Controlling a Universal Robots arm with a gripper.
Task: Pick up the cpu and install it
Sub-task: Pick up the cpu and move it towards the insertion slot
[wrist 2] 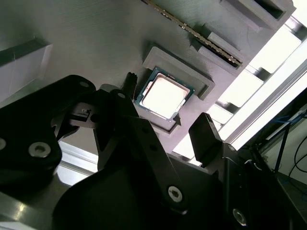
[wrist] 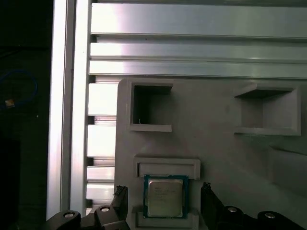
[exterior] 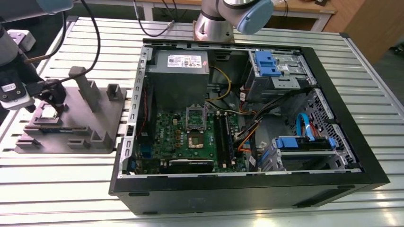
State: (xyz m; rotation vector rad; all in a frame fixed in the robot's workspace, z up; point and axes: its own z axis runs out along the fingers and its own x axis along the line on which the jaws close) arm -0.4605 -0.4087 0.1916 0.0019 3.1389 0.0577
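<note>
The cpu (exterior: 47, 112) lies flat in a shallow square nest on the gray fixture block (exterior: 82, 123), at the exterior view's left. Its silver top with a dark green rim shows in both wrist views (wrist 2: 164, 92) (wrist: 164, 196). My gripper (exterior: 45, 105) hangs just above it, open, with one dark finger (wrist: 121, 201) on one side of the chip and the other finger (wrist: 207, 197) on the opposite side. The fingers stand apart from the chip's edges. Inside the open computer case, the motherboard's socket (exterior: 194, 128) has its bracket raised upright.
The black computer case (exterior: 246, 189) lies open on the slatted metal table (exterior: 63, 189). It holds a gray power-supply box (exterior: 181, 64), blue drive bays (exterior: 268, 64) and cables. The fixture has upright posts (exterior: 85, 87) and other recesses (wrist: 151, 105) near the gripper.
</note>
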